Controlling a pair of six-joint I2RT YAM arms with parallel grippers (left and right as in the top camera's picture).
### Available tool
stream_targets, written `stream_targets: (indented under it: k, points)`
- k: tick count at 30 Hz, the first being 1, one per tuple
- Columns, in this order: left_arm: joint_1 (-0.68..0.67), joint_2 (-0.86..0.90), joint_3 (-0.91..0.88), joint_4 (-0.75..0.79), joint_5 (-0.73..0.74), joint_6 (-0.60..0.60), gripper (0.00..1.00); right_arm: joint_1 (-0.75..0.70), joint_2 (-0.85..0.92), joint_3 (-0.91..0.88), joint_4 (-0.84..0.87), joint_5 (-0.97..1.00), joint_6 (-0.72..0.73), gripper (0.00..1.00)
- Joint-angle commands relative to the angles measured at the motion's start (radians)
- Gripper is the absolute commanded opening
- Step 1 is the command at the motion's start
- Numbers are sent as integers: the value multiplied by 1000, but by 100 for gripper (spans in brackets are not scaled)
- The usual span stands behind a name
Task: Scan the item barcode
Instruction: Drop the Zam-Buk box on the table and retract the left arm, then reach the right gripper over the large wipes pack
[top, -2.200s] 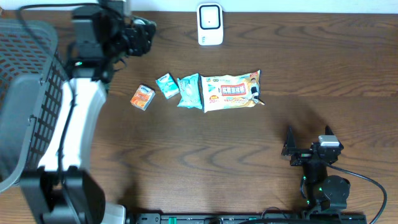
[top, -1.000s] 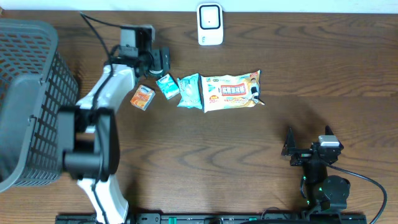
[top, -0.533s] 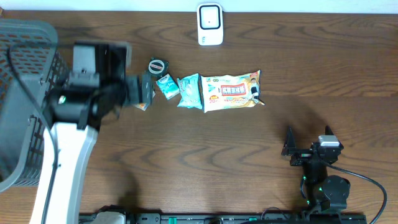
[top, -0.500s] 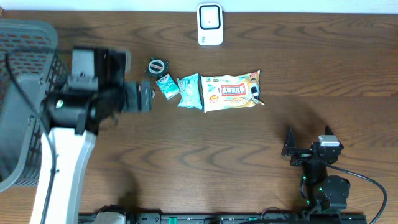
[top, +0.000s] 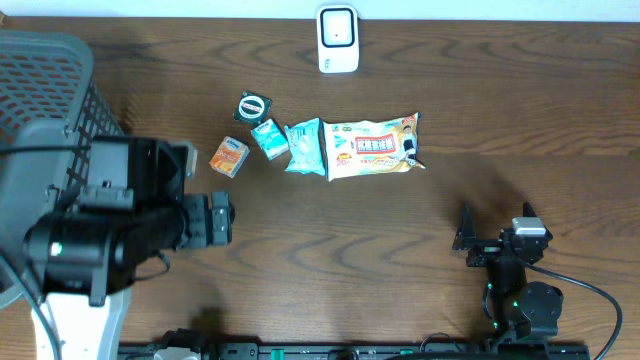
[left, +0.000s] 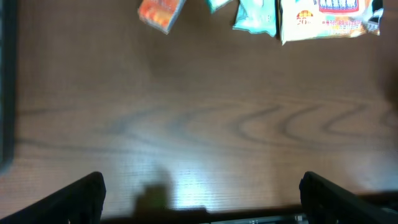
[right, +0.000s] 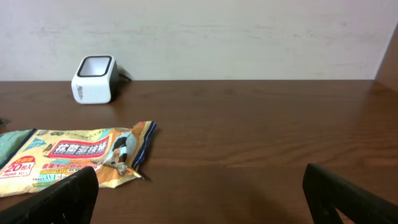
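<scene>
Step in hand: the left gripper is drawing back after setting down the round item. No item is being held or presented to the scanner (top: 338, 39), as the round item has already been put down.
Left gripper: the left gripper (top: 217, 218) is hovering over bare table (top: 330, 260), on the near side of the item row. In the left wrist view its jaws are standing fully apart with nothing between them.
Right gripper: the right gripper (top: 496, 228) is sitting near the table's near right edge, well apart from every item. Its jaws are spread wide and holding nothing.
Item location: the items are lying in a row at mid-table, on the near side of the scanner. From the left they are the orange packet, round item (top: 253, 107), small teal packet (top: 267, 138), larger teal packet (top: 304, 146) and wipes pack (top: 372, 145).
Nearest candidate: the orange packet is lying closest to the left gripper.
Basket: the basket (top: 45, 90) is standing at the left edge, beside the left arm.
Next move, as judged: the left gripper is likely to keep drawing back towards the near left edge. The packets are lying close together.
</scene>
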Motion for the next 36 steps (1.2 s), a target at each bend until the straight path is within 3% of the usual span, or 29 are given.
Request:
stream_targets:
  k: [1,11,19,25,33,36]
  points:
    - [0,-58,-2,-42,-10,-10,98,7,-5,-2,-5,1,7,99]
    - [0,-297,-2,-37,-11,-9,98,7,-5,-2,-5,1,7,99]
    - [0,-346,-2,-96,-18,-9,98,7,-5,-2,40,-21,25,99]
    - [0,-346,-2,-74,-17,-10,98,7,-5,-2,76,-468,387,99]
    - [0,-346,-2,-75,-17,-9,98,7,-5,-2,246,-476,805,99]
    - [0,-346,-2,-74,-17,-9,98,7,-5,-2,386,-418,866,99]
